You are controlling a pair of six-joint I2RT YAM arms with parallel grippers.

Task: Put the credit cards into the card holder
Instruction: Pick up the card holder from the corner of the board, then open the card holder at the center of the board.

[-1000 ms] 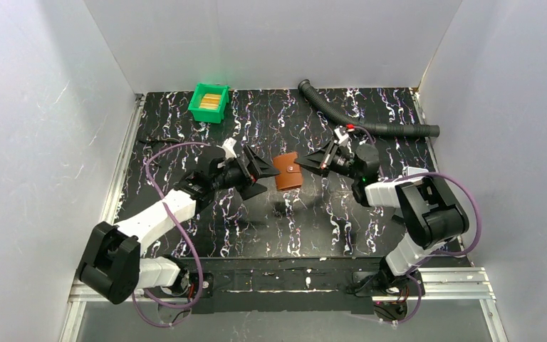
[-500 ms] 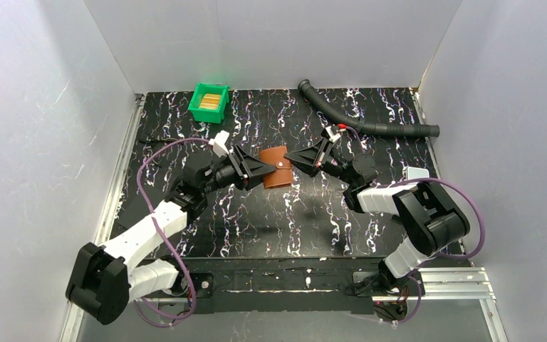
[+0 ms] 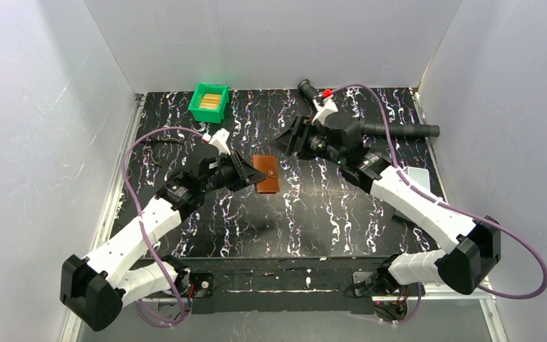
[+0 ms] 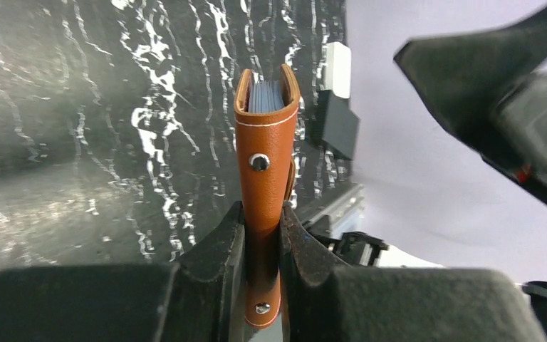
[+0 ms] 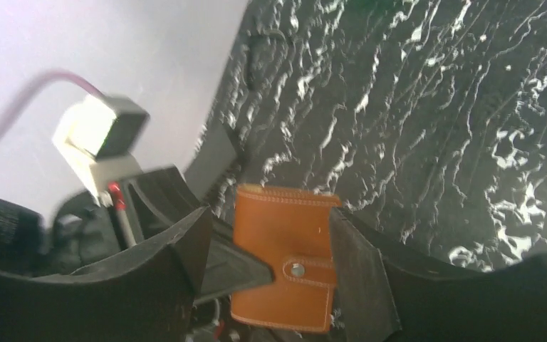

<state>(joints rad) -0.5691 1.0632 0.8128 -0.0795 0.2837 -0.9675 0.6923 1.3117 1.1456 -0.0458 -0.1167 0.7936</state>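
The card holder [image 3: 265,174], a brown leather wallet folded closed with its snap tab fastened, hangs edge-up above the table's middle. My left gripper [image 3: 246,173] is shut on its lower end; in the left wrist view both fingers press the card holder [image 4: 265,157] at my left gripper [image 4: 262,214]. My right gripper [image 3: 290,140] stands open, apart from it on the far side. The right wrist view looks past the open right gripper [image 5: 271,217] at the card holder [image 5: 285,263]. The credit cards [image 3: 212,100], yellowish-tan, lie in a green bin [image 3: 205,115] at the back left.
A black corrugated hose [image 3: 399,130] lies along the back right of the marbled black table [image 3: 313,214]. A pale flat plate [image 3: 417,174] rests near the right edge. White walls close in the left, back and right sides.
My left gripper closed on the card holder and raised it a little. My right gripper opened, let the card holder go and drew back toward the far side.
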